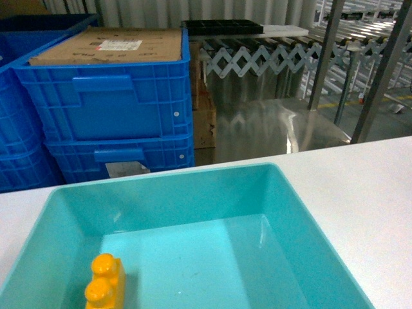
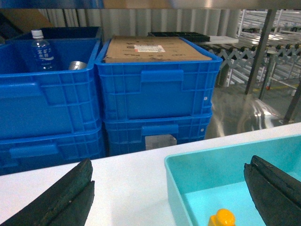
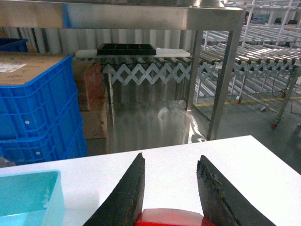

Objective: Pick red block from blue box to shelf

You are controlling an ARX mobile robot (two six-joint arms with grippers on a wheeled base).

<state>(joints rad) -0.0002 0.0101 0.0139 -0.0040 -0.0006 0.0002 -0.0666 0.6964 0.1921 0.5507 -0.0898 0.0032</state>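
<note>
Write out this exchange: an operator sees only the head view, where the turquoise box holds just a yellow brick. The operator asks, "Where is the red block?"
Observer: The right wrist view shows the red block between the fingers of the right gripper, above the white table.
Operator: Is it outside the box?
Observer: Yes. The blue box lies off to that gripper's left.
Operator: And the left gripper?
Observer: The left gripper is open, one finger over the table and one over the box, with the yellow brick below.
</note>
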